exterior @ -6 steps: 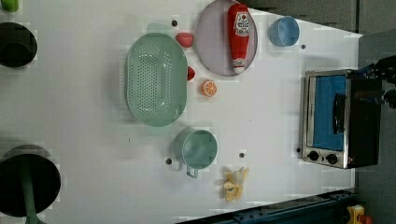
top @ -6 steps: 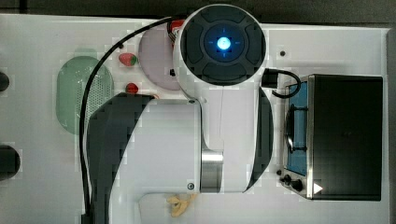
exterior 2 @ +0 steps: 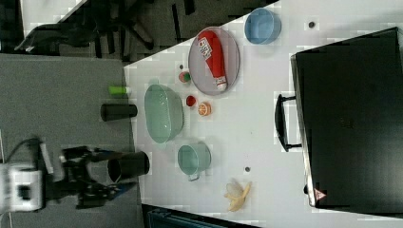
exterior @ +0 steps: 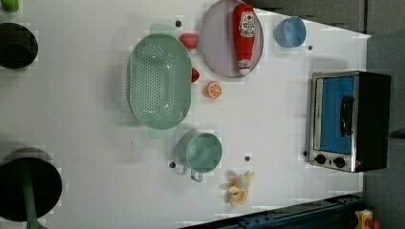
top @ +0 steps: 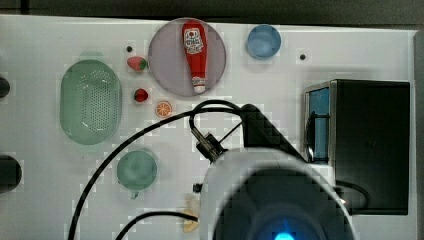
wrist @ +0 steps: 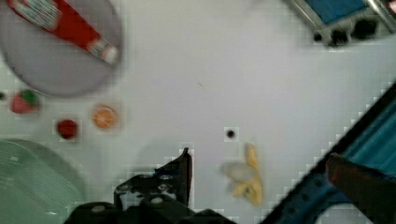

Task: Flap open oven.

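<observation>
— Can we read any writing here?

— Hardly any. We see a white label with a red emblem on the ketchup bottle (top: 195,50) lying on the plate (top: 165,65), but its letters are too small for us to make out, in the left view (exterior: 245,36) and the right view (exterior 2: 213,53) alike.

— And on the oven (exterior 2: 351,118)?

— In the right view we find a small red triangular warning sign (exterior 2: 320,194) at a corner of its black top; the symbol inside is unclear to us. Its knobs (exterior: 329,160) carry no markings we can read.
</observation>
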You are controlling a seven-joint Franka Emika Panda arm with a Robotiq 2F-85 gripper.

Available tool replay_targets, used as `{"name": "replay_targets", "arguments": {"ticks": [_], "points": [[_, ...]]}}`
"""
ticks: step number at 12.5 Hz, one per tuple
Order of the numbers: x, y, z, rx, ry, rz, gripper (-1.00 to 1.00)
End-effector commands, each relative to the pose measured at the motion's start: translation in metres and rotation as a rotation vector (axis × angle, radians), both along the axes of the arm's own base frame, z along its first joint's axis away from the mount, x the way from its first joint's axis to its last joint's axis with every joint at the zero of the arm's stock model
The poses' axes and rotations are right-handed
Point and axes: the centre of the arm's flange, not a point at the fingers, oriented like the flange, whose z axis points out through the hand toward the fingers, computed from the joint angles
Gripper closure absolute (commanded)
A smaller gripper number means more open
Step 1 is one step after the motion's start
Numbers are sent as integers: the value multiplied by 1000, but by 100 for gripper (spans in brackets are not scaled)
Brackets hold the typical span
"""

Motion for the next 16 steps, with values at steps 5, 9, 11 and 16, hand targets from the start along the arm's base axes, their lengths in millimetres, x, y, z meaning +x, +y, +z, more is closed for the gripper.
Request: {"name": "replay_targets", "arguments": {"ticks": [5,9,11,16], "points": [[14,-6,-15,2,32,32,9],[14,-19,-40,11,85,29,65],[16,-33,-62,27,114,84,65],[25,-86,-122,21,86,368,65]]}}
